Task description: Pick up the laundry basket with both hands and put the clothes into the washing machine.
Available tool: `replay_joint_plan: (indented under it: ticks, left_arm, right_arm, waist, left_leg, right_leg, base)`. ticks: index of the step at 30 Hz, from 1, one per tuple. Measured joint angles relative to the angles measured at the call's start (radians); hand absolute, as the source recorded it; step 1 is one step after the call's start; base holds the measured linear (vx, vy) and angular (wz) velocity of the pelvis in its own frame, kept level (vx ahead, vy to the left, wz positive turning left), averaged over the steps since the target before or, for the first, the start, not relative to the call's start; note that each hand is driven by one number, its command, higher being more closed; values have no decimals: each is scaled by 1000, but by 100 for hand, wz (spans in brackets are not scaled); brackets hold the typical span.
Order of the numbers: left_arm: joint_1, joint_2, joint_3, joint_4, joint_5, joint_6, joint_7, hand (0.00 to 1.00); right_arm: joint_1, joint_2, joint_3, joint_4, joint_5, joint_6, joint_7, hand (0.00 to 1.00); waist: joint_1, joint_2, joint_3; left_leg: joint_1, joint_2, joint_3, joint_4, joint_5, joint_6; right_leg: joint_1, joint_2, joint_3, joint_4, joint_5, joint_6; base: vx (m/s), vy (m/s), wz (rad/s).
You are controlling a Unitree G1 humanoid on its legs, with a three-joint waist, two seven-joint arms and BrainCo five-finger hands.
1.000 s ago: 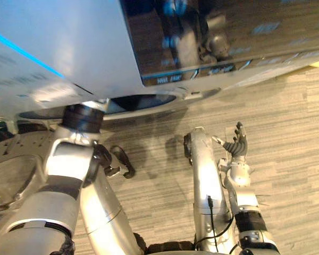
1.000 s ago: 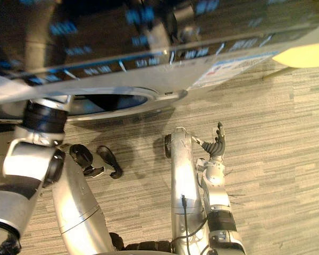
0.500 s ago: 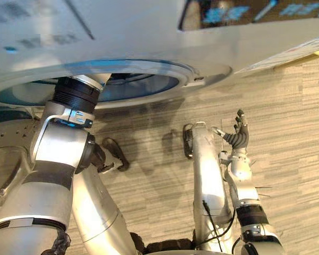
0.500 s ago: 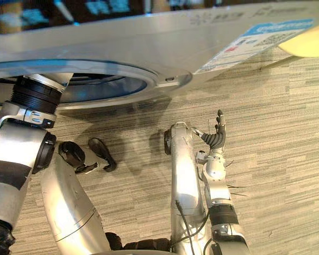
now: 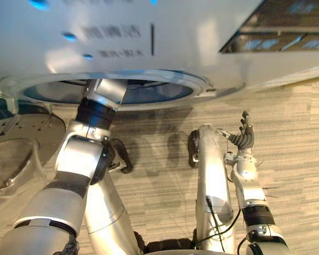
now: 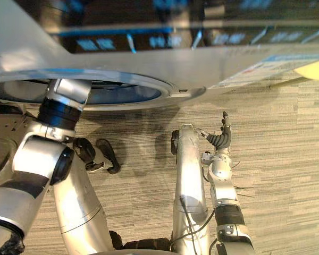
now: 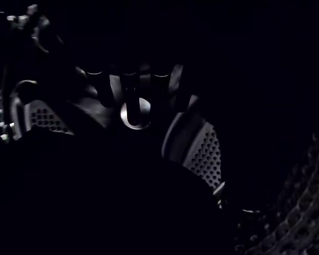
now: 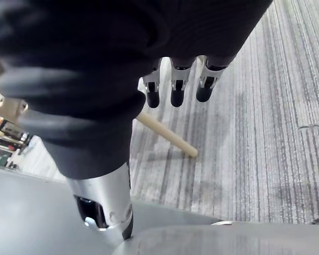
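Door [image 5: 13,154]: swung open at far left, round glass bowl facing up, just beside the left arm.
Left hand [image 7: 128,87]: the arm goes in through the port and the hand is inside the drum. A row of fingers shows in the dark. Cannot tell whether they are curled on anything.
Drum [image 7: 199,151]: dark, with a perforated metal wall and raised ribs past the fingers. Contents not readable.
Washing machine [image 5: 165,32]: front-loader with a white-silver body, seen from above, taking the whole far side.
Port [image 5: 165,91]: round, chrome-ringed, open. The left forearm takes up its left part.
Control panel [image 6: 149,24]: dark glossy strip with lit blue marks, on the machine beyond the port.
Right hand [image 5: 241,140]: near right, over the floor, well apart from the machine. Fingers spread open, thumb held out, nothing held.
Floor [image 5: 303,159]: grey-beige striped carpet.
Stick [image 8: 167,137]: pale wood, slanting down to the floor past the right hand's fingers.
Yellow thing [image 6: 315,69]: pale edge at far right by the machine's corner. Cannot tell what it is.
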Motion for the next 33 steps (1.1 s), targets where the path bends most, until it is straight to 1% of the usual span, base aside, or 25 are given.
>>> replay_joint_plan:
  ticks: [1,2,3,4,5,7,9,10,11,13,15,16,17,18,19,20,21,23,24,26,28,30,31,32,33]
  left_arm:
    - [100,-33,4,-12,-34,-7,-15,0]
    - [213,-65,11,-22,-68,-9,-35,0]
    - [270,-84,10,-24,-82,-11,-44,0]
    - [360,-110,10,-27,-104,-20,-53,0]
    - [493,-144,8,-31,-138,-28,-80,0]
    - [614,-157,8,-31,-156,-31,-114,0]
    - [785,-163,10,-19,-191,-40,-180,0]
    - [816,-163,12,-9,-192,-45,-195,0]
    - [880,-165,21,27,-192,-48,-222,0]
    - [928,-175,44,74,-192,-49,-237,0]
    - [982,-188,106,172,-192,-48,-242,0]
    - [990,-188,118,197,-191,-48,-242,0]
    - [1001,-188,147,251,-191,-48,-242,0]
    - [1003,-186,155,273,-189,-47,-241,0]
    - [1004,-186,184,328,-182,-47,-241,0]
    - [1005,-184,200,365,-170,-47,-241,0]
    - [1006,-184,212,386,-168,-48,-240,0]
    - [1005,-183,237,452,-143,-48,-239,0]
    - [1004,-183,245,468,-137,-48,-239,0]
    - [1005,-174,267,506,-127,-48,-235,0]
    - [1004,-163,267,521,-123,-49,-235,0]
    - [983,-154,267,525,-113,-50,-235,0]
    - [977,-152,267,524,-113,-56,-234,0]
    - [974,-153,267,523,-113,-62,-234,0]
    - [970,-154,270,521,-111,-70,-234,0]
  right_arm:
    - [12,13,-2,0,0,13,13,0]
    - [29,35,-2,0,0,20,26,0]
    - [42,46,-2,2,0,22,28,0]
    - [67,56,-1,5,0,24,36,0]
    - [102,65,-2,4,0,28,47,0]
    - [130,70,-1,6,0,36,58,0]
    - [188,77,2,8,-3,38,76,0]
    - [204,77,5,9,-8,38,82,0]
    - [238,83,7,34,-8,42,89,0]
    - [260,83,5,85,-8,53,91,0]
    - [291,86,5,152,-8,57,93,0]
    - [296,85,5,170,-8,56,96,0]
    - [306,86,4,209,-8,56,103,0]
    - [310,85,1,228,-8,55,107,0]
    - [312,85,-12,281,-8,54,112,0]
    - [312,83,-18,329,-8,51,112,0]
    - [310,81,-26,359,-9,50,113,0]
    - [289,68,-48,477,-10,46,131,0]
    - [281,60,-50,505,-10,45,132,0]
    - [238,39,-53,591,-11,49,134,0]
    - [212,34,-54,621,-23,55,134,0]
    - [212,35,-52,649,-31,57,133,0]
    - [210,34,-48,662,-31,57,133,0]
    - [206,31,-41,668,-31,57,133,0]
    - [207,23,-30,674,-30,56,133,0]
  waist:
    - [6,1,-1]
    - [17,4,-16]
    - [22,3,-33]
    - [34,4,-79]
    - [53,6,-126]
    - [60,9,-151]
    - [63,11,-198]
    - [67,11,-208]
    - [80,14,-235]
    - [83,14,-263]
    - [83,15,-300]
    - [84,15,-306]
    - [83,18,-328]
    - [83,22,-339]
    - [82,30,-363]
    - [81,33,-386]
    - [81,35,-399]
    - [80,52,-433]
    - [80,58,-439]
    - [83,69,-447]
    - [80,70,-446]
    - [78,67,-444]
    - [78,67,-441]
    - [78,64,-437]
    - [82,85,-439]
  left_leg:
    - [75,-5,3,-66,15,-3]
    - [154,-15,8,-138,30,-14]
    - [189,-17,11,-176,35,-19]
    - [222,-17,14,-227,45,-24]
    - [299,-31,19,-319,67,-31]
    - [393,-40,22,-411,90,-41]
    - [535,-60,24,-557,132,-50]
    - [570,-67,25,-594,143,-52]
    - [654,-77,29,-682,168,-56]
    - [725,-87,34,-764,192,-56]
    - [837,-97,45,-881,226,-57]
    - [863,-100,49,-908,235,-56]
    - [910,-103,54,-961,251,-57]
    - [929,-103,56,-985,259,-55]
    - [973,-104,60,-1041,278,-55]
    - [1012,-110,73,-1096,298,-52]
    - [1034,-117,79,-1132,312,-51]
    - [1121,-132,108,-1268,371,-45]
    - [1138,-136,117,-1302,385,-44]
    - [1192,-141,163,-1407,432,-38]
    - [1205,-146,193,-1439,449,-34]
    - [1203,-147,202,-1412,447,-32]
    - [1199,-146,202,-1387,439,-20]
    - [1199,-146,201,-1372,427,-2]
    - [1194,-134,198,-1368,395,23]
  right_leg:
    - [81,-9,-25,-58,1,-10]
    - [169,-19,-51,-123,2,-19]
    - [204,-23,-64,-157,6,-28]
    - [238,-25,-80,-203,10,-36]
    - [323,-34,-108,-285,16,-47]
    - [427,-44,-142,-370,23,-57]
    - [583,-66,-187,-503,45,-67]
    - [622,-70,-198,-535,50,-66]
    - [711,-76,-226,-618,67,-69]
    - [790,-79,-246,-694,86,-67]
    - [906,-80,-281,-811,119,-64]
    - [933,-81,-286,-838,127,-61]
    - [982,-80,-294,-895,145,-58]
    - [1003,-79,-302,-919,154,-55]
    - [1053,-76,-316,-987,179,-51]
    - [1088,-75,-317,-1043,200,-44]
    - [1106,-74,-317,-1077,215,-42]
    - [1176,-66,-314,-1223,285,-31]
    - [1190,-59,-309,-1265,309,-29]
    - [1218,-38,-271,-1381,386,-24]
    - [1215,-35,-242,-1413,421,-21]
    - [1199,-40,-232,-1374,437,-19]
    - [1179,-42,-232,-1329,449,-19]
    - [1177,-42,-231,-1316,463,-10]
    - [1208,-36,-223,-1345,469,12]
  base:
    - [130,-52,32]
    - [165,-67,34]
    - [144,-65,26]
    - [209,-67,26]
    - [194,-59,30]
    - [208,-56,36]
    - [245,-16,43]
    - [229,15,45]
    - [175,0,32]
    - [218,7,30]
    - [183,10,21]
    - [139,-1,14]
    - [95,-10,10]
    - [112,-9,12]
    - [129,10,5]
    - [127,23,2]
    - [102,36,0]
    - [87,66,-12]
    - [89,92,-35]
    - [56,63,-55]
    - [22,63,-48]
    - [-34,67,-23]
    - [-78,74,-11]
    - [-109,87,-14]
    - [-140,70,-4]
